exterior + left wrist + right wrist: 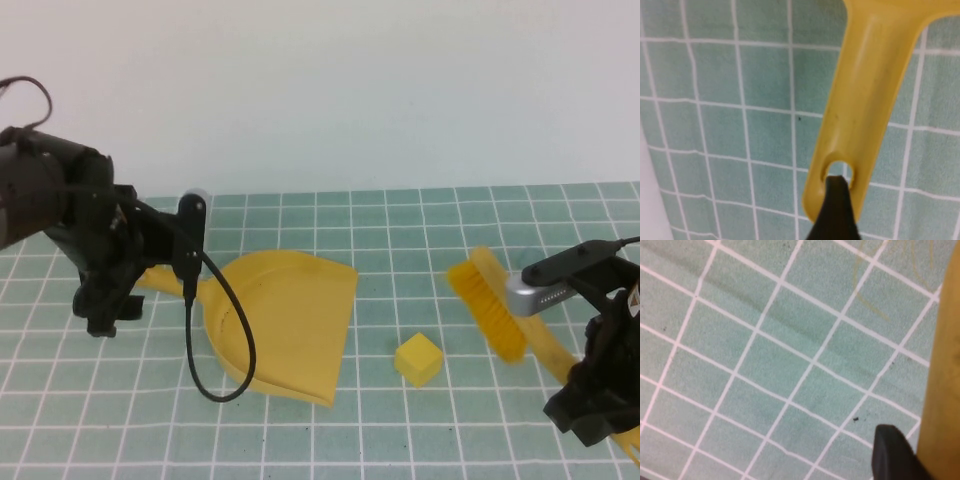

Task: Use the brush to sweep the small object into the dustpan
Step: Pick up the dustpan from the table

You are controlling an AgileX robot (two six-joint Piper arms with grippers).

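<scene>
A yellow dustpan (290, 320) lies on the green checked cloth at centre left, its mouth facing right. Its handle (155, 278) runs left into my left gripper (105, 315). In the left wrist view the handle (865, 100) fills the middle, and my left gripper (837, 200) is shut on its holed end. A small yellow cube (418, 358) sits just right of the pan's mouth. My right gripper (590, 415), at the lower right, is shut on the yellow brush's handle (942, 390). The brush (487, 303) is tilted, with its bristles a little right of and behind the cube.
A black cable (225, 340) loops from the left arm over the dustpan's left side. The green cloth with white grid lines (400, 430) covers the table up to a white back wall. Bare cloth lies in front of the cube and the pan.
</scene>
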